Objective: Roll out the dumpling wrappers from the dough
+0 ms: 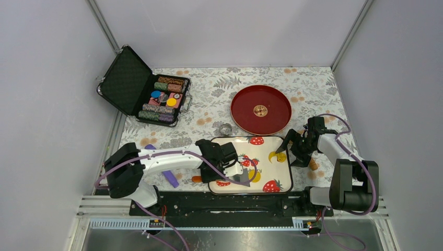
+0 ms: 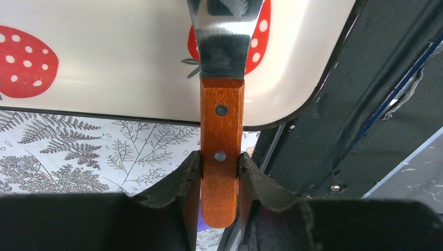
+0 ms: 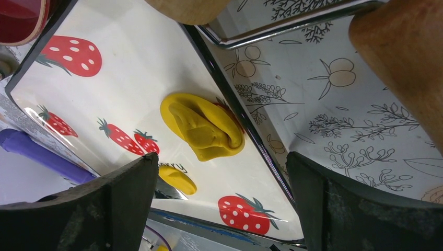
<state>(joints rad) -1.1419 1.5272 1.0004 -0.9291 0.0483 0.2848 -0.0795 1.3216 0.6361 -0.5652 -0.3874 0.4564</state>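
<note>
**A:** What is the left gripper doing?

**B:** Its jaws are narrowly parted and clamped on the wooden handle of a scraper, one finger on each side. The steel blade reaches in over the strawberry-print tray.

**A:** And the right gripper?

**B:** Its jaws stand wide apart and hold nothing. They hang above the tray's right rim, one finger over the tray and the other over the table.

**A:** Where is the dough?

**B:** It is a folded yellow lump lying on the tray, pressed up against the right rim, between the two spread fingers and below them. A second yellow piece is smaller and flatter. It lies nearer the tray's middle, by the scraper's blade.

**A:** How much room is there around the lump?

**B:** The rim hems it in on the table side. Inward there is bare white tray with only printed strawberries. Just outside the rim, a wooden tool with a bent metal rod lies on the table close to the right fingers. A red plate sits beyond the tray's far edge, right up against it.
</note>
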